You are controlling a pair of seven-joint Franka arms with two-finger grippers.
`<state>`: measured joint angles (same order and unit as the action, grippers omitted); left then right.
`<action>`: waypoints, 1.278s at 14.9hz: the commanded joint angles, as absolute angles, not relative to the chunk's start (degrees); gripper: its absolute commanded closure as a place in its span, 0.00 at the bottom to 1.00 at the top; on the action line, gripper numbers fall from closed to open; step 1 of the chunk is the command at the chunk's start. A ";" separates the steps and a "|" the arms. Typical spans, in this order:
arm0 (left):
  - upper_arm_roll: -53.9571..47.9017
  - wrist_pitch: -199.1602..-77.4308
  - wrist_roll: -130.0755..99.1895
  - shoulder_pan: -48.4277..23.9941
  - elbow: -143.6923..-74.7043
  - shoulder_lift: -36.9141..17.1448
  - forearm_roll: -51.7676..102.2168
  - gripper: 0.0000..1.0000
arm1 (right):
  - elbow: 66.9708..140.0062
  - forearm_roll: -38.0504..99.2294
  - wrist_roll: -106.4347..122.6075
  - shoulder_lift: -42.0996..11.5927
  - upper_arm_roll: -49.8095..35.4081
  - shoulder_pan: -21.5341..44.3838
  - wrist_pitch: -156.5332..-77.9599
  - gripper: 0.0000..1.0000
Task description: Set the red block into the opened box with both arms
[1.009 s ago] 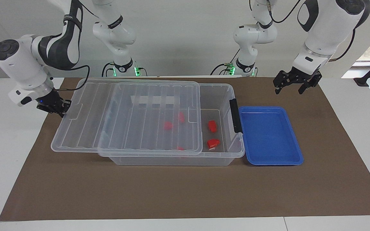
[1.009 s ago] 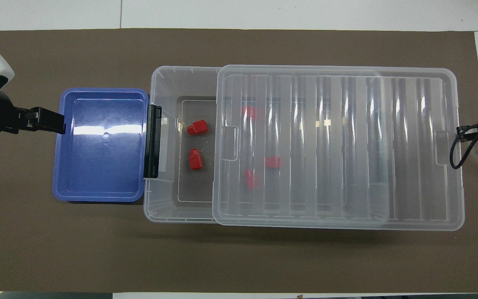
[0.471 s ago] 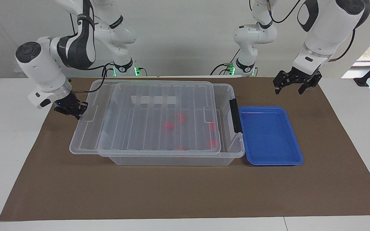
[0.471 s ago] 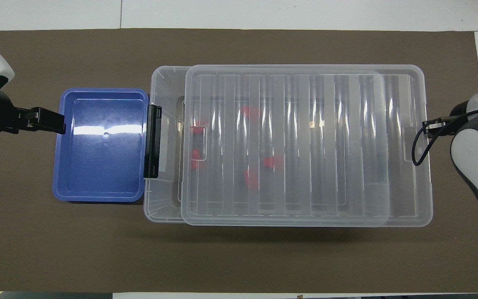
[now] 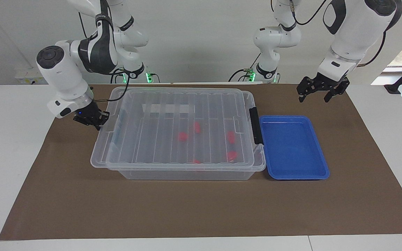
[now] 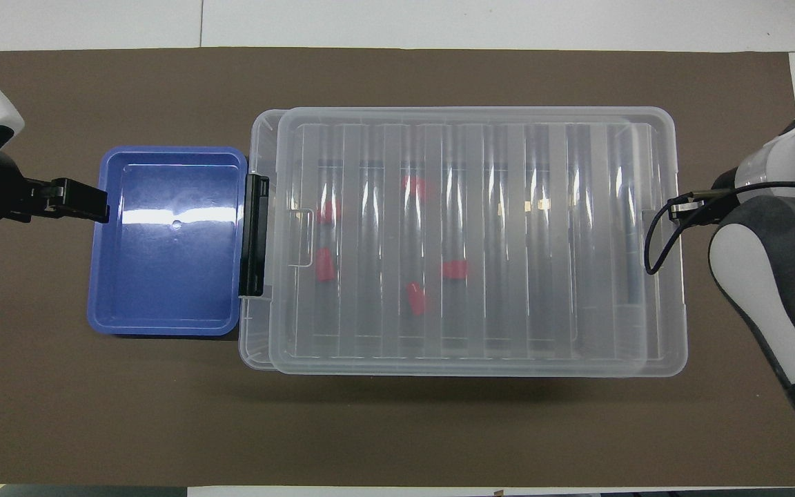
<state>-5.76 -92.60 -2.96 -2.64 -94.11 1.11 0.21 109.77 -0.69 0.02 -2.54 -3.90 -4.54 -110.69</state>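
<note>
The clear box (image 5: 187, 174) (image 6: 258, 353) stands mid-table with its ribbed lid (image 5: 173, 115) (image 6: 473, 241) lying almost fully over it. Only a thin strip by the black latch (image 5: 255, 125) (image 6: 254, 235) stays uncovered. Several red blocks (image 5: 183, 136) (image 6: 454, 269) lie on the box floor, seen dimly through the lid. My right gripper (image 5: 98, 121) (image 6: 677, 207) is shut on the lid's end edge, at the right arm's end of the box. My left gripper (image 5: 319, 94) (image 6: 97, 203) hangs open and holds nothing, over the mat beside the blue tray.
A shallow blue tray (image 5: 293, 175) (image 6: 163, 328) with nothing in it sits against the latch end of the box. A brown mat (image 5: 201, 209) covers the table under everything.
My right gripper has moved toward the left arm's end, sliding the lid over the box. The two red blocks that lay uncovered near the latch are now under it. The left arm has not moved.
</note>
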 commanded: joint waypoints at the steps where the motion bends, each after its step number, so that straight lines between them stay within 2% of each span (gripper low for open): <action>1: -5.98 -92.11 -2.46 -2.02 -94.13 1.85 0.09 0.00 | 111.62 0.44 -1.76 -1.14 -4.04 -3.43 -111.88 1.00; 16: -5.98 -92.11 -2.46 -2.02 -94.13 1.85 0.09 0.00 | 110.84 0.35 -1.84 -1.23 -4.04 -3.34 -110.31 1.00; 19: -5.98 -92.11 -2.46 -2.02 -94.13 1.85 0.09 0.00 | 103.31 0.26 -1.49 -2.81 -4.04 -4.22 -101.03 1.00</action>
